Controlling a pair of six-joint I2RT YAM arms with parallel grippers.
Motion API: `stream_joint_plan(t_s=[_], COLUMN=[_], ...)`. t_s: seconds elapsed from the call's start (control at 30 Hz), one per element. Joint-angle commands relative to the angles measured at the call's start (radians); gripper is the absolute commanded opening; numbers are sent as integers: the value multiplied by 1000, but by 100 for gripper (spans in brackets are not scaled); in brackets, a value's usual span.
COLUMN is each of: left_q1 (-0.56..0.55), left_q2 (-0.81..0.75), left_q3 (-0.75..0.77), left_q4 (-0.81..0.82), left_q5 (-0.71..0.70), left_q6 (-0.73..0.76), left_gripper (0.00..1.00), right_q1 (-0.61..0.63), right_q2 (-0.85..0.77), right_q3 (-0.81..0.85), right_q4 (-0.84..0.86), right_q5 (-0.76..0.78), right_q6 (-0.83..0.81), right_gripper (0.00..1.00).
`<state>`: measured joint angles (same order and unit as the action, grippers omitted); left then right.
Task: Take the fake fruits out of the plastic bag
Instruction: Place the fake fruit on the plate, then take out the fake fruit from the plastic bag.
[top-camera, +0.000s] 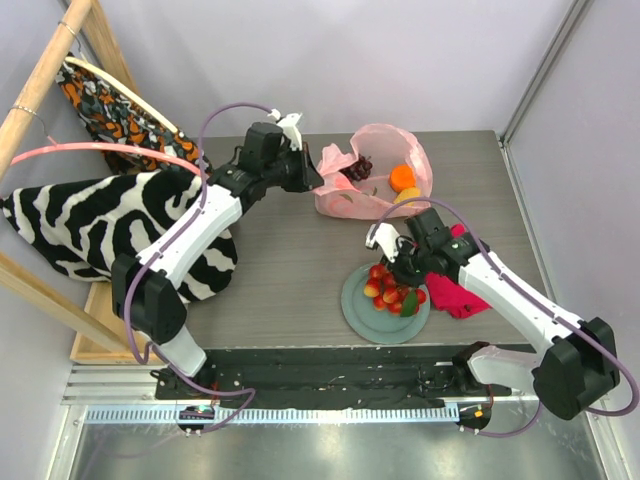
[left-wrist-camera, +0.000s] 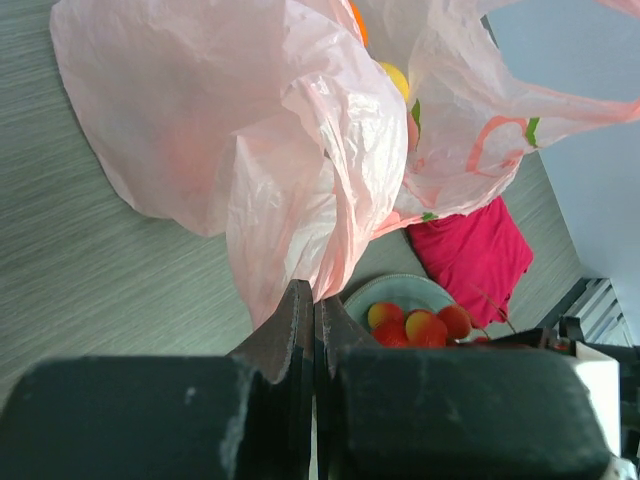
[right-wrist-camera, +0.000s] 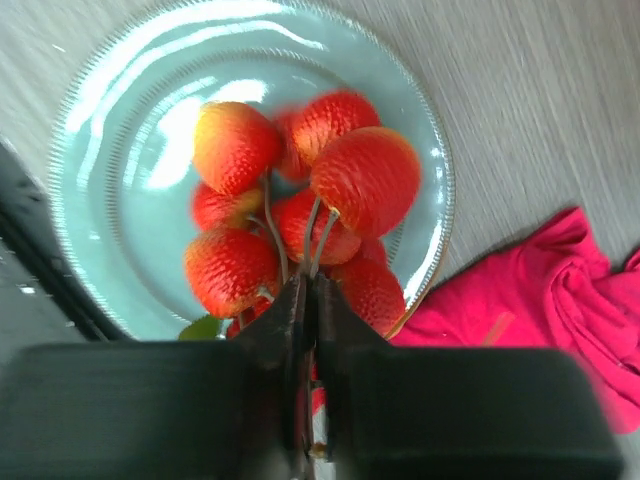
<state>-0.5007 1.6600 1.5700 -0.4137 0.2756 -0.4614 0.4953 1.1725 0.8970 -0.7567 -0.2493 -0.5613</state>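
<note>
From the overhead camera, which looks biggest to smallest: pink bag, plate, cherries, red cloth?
1. Pink bag
2. Plate
3. Red cloth and cherries: too close; the right arm hides part of the cloth.

Pale-pink bag, red-yellow cherries, grey-green plate, magenta cloth; blk/wht stripes, prob. fabric.

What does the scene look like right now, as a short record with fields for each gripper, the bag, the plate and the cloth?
left gripper: shut, pinching an edge of the plastic bag
right gripper: shut on the stems of the cherry cluster, over the plate
in bag: grape bunch, orange fruit, lemon
plate: grey-green, under the cherries
cloth: magenta, beside the plate on its right
</note>
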Motion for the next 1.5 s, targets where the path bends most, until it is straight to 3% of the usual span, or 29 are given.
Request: stream_joint_plan(t_s=[0.0, 0.1, 0.2, 0.3, 0.43, 0.53, 0.57, 0.67, 0.83, 1.0, 1.13, 1.3, 1.33, 1.4, 1.47], left_q1=[5, 4, 4, 4, 4, 4, 5, 4, 4, 7, 14, 14, 14, 14, 14], left_q2=[-58, -69, -78, -88, -123, -158, -166, -193, -303, -431, -428, -359, -356, -361, -362], left_q3=[-27, -41, -54, -82, -148, -206, -229, -260, -352, -494, -531, -530, -528, -534, -542], left_q4=[19, 23, 24, 29, 39, 58, 62, 82, -17, -7, 16, 49, 50, 59, 61], left_q5=[-10, 0, 11, 30, 59, 91, 130, 262, 186, 146, 122, 128, 128, 126, 119], left_q6=[21, 18, 18, 12, -8, -26, -29, 9, 87, 98, 107, 84, 84, 79, 79], left_gripper=[0, 0, 0, 0, 0, 0, 0, 0, 0, 0, 0, 0, 0, 0, 0], right_q1=[-3, -3, -3, -3, -3, -4, -4, -3, -3, 49, 26, -27, -37, -47, -66], right_q2=[9, -16, -69, -62, 1, 97, 134, 288, 435, 394, 417, 525, 538, 558, 590], right_q3=[-27, 2, 107, 276, 391, 392, 387, 369, 335, 296, 304, 359, 359, 358, 359], right_q4=[128, 132, 105, 69, 147, 243, 287, 400, 470, 405, 468, 477, 497, 513, 516], right_q5=[102, 146, 95, 28, 57, 137, 162, 283, 358, 334, 446, 490, 499, 530, 536], right_q6=[-37, -3, 38, 121, 231, 219, 209, 193, 193, 259, 218, 181, 173, 166, 166], right_gripper=[35, 54, 62, 63, 59, 50, 42, 34, 26, 25, 30, 43, 46, 63, 71])
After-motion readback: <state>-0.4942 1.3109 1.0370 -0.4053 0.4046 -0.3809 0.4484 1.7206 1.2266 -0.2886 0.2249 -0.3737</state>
